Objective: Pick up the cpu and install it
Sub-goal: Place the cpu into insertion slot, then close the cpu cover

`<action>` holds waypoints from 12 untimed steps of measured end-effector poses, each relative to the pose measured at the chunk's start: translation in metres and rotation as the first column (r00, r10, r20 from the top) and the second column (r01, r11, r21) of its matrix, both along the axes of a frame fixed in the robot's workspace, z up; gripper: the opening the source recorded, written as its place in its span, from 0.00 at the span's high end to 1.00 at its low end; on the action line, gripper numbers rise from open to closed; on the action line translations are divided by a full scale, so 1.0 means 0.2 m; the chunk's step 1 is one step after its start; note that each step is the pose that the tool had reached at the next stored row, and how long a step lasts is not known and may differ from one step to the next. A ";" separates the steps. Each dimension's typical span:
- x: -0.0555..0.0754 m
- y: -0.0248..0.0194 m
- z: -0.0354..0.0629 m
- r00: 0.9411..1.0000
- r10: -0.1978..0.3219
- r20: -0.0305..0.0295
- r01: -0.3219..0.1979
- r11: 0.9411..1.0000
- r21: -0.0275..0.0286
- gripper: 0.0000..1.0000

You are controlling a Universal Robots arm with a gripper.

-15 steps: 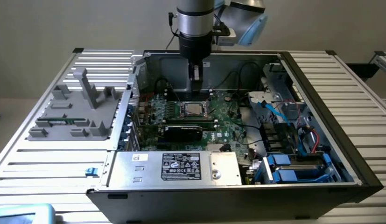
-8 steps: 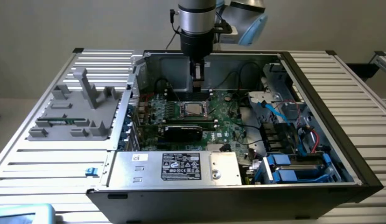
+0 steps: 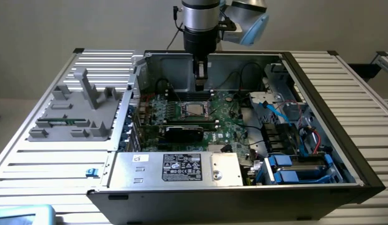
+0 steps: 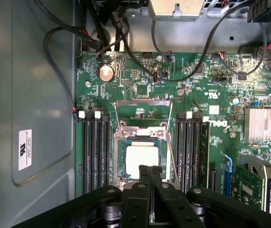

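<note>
The cpu [image 3: 194,109], a small square chip with a shiny silver top, lies flat in the socket on the green motherboard [image 3: 228,117] inside the open computer case. In the wrist view the cpu [image 4: 141,156] sits in the socket frame, with the metal load plate [image 4: 143,110] hinged up behind it. My gripper [image 3: 201,80] hangs straight down over the board, just behind the socket and above it. Its two black fingers are pressed together with nothing visible between them. Seen from the wrist, the gripper [image 4: 150,172] has its tips over the cpu's near edge.
A black card [image 3: 184,132] stands just in front of the socket, and the power supply box [image 3: 175,169] is at the case front. Memory slots [image 4: 96,152] flank the socket. Black cables [image 3: 244,75] loop at the back. A grey fixture [image 3: 75,112] sits on the exterior view's left.
</note>
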State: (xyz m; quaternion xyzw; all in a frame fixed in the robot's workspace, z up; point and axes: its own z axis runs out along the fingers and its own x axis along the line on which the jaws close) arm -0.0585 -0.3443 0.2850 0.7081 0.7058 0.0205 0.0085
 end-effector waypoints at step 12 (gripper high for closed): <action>0.00 0.000 0.002 1.000 0.000 0.000 0.000 1.000 0.000 0.89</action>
